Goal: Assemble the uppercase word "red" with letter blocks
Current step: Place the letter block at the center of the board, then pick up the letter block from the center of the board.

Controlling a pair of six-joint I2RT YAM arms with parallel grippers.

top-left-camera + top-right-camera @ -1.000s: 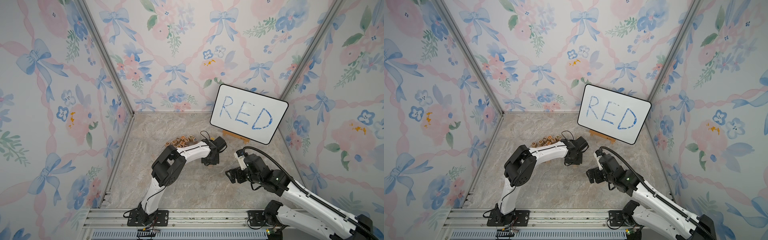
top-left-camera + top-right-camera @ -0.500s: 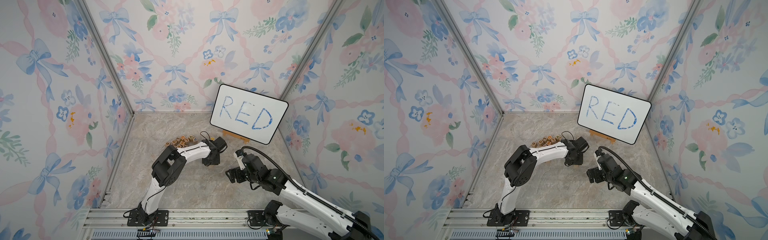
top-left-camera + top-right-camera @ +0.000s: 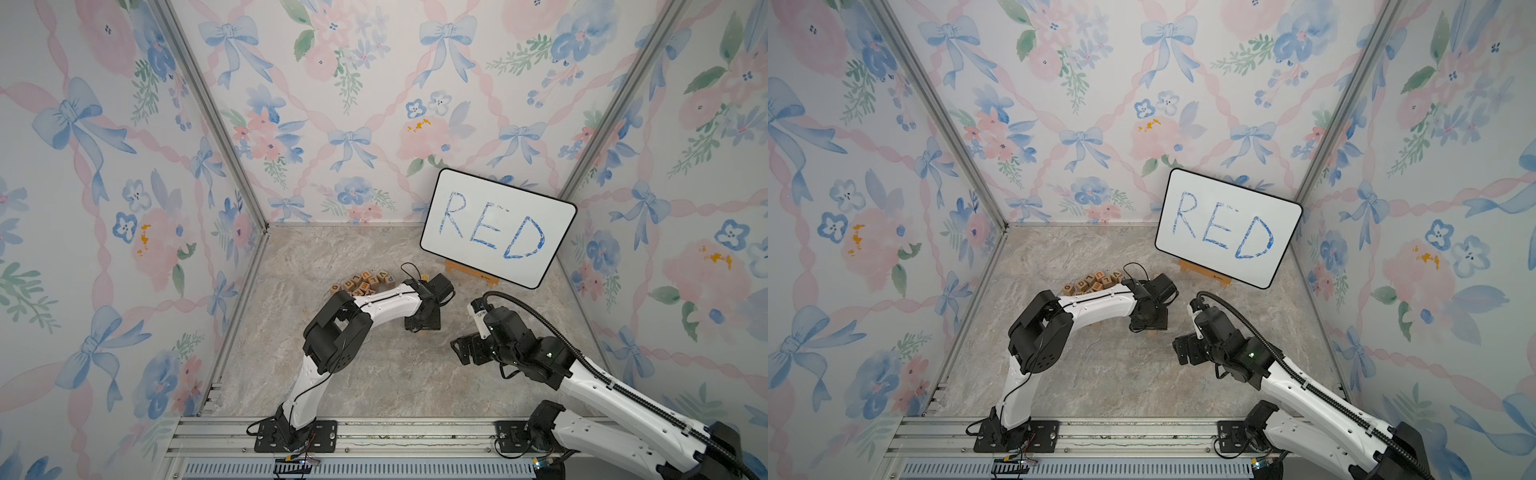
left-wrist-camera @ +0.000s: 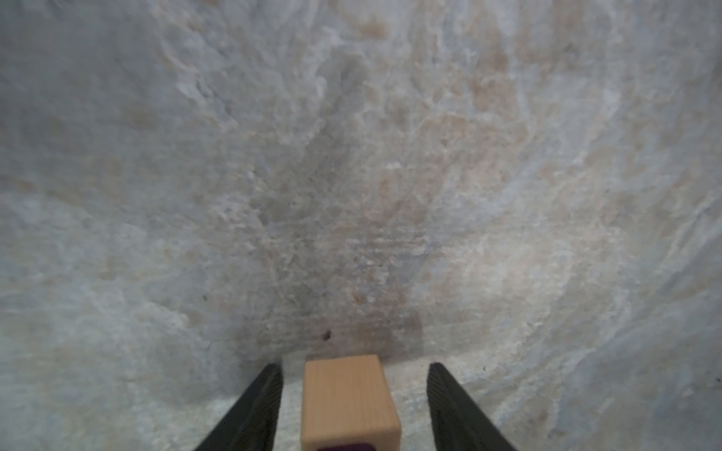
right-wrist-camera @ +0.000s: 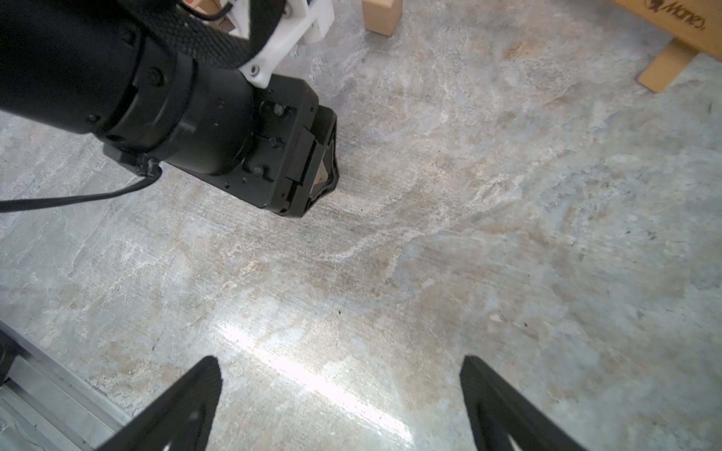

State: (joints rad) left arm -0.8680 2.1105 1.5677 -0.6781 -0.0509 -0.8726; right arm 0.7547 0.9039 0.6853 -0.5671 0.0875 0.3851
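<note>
Right, left tool (image 4: 354, 367) has its jaws apart around one letter block (image 4: 347, 398), which sits flat on the surface (image 3: 374, 374) about midway, a bit toward the far edge. There's a clear gap each side, narrower on one. Right tool (image 5: 340, 361) is spread wide, empty, hovering near. Risk: on retract the closer finger clips the block and yaws or tips it, spoiling the letter's alignment; the right arm moving in early could foul the left. Can't tell which letter faces up, only a dark purple strip shows. Only the left wrist view shows the gaps. Both top views hide that block under the tool but show the pile of blocks (image 3: 365, 282) toward the far-left corner and the board (image 3: 494, 228) at the far-right corner. Right wrist view adds a lone block (image 5: 381, 17) near the easel (image 5: 664, 66).
</note>
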